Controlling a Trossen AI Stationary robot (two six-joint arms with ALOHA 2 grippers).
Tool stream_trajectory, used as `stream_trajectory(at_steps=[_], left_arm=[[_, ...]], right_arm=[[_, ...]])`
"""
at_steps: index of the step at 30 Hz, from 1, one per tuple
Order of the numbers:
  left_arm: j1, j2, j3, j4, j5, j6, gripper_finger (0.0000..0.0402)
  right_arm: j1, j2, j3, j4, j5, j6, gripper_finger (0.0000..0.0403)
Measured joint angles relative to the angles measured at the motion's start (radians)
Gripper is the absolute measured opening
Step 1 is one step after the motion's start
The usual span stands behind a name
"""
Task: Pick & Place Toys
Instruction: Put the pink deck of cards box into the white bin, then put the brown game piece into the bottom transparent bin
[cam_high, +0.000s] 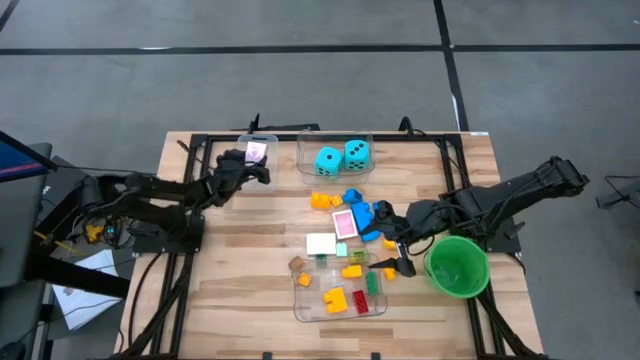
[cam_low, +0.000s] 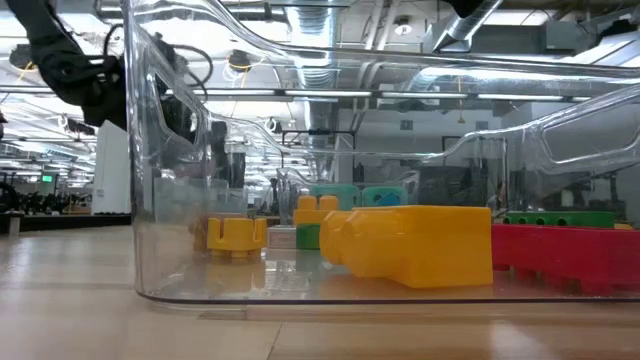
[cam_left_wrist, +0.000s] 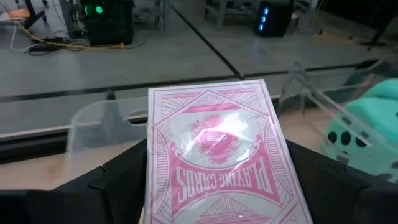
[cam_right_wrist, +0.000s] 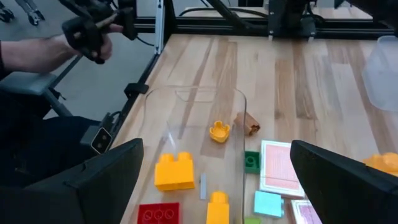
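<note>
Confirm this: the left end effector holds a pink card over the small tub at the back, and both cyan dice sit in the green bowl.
Wrong on the dice. In the high view both dice sit in the clear tub at the back of the table, not the green bowl, which is near the right arm. The rest stands: the left end effector holds the pink card over the small tub.

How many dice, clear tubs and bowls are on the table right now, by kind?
Cyan dice: 2
Clear plastic tubs: 3
Green round bowl: 1
Total: 6
</note>
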Motion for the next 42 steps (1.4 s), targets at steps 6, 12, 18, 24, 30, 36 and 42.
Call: stream_trajectory(at_steps=[6, 12, 18, 24, 30, 36, 42], left_arm=[[-0.001, 0.114, 0.075, 0.001, 0.002, 0.001, 0.0311], [0.005, 0.152, 0.123, -0.021, -0.046, 0.016, 0.0317], [0.025, 0.153, 0.124, -0.066, -0.046, 0.014, 0.0315], [0.044, 0.153, 0.124, -0.063, -0.045, 0.013, 0.0338], [0.060, 0.153, 0.124, -0.060, -0.046, 0.012, 0.0343], [0.060, 0.152, 0.124, -0.028, -0.046, 0.046, 0.0354], [0.060, 0.118, 0.124, -0.013, -0.046, 0.054, 0.0381]], right_arm=[[0.002, -0.001, 0.000, 0.001, 0.000, -0.001, 0.0397], [0.028, -0.001, 0.000, -0.003, -0.003, -0.001, 0.0397], [0.045, -0.008, 0.000, 0.000, -0.002, -0.001, 0.0397], [0.044, -0.014, 0.000, -0.001, -0.002, -0.001, 0.0397], [0.044, -0.014, 0.000, -0.002, -0.001, -0.001, 0.0397], [0.044, -0.014, 0.000, -0.001, -0.001, -0.001, 0.0397], [0.044, -0.014, 0.000, -0.001, 0.000, -0.001, 0.0397]])
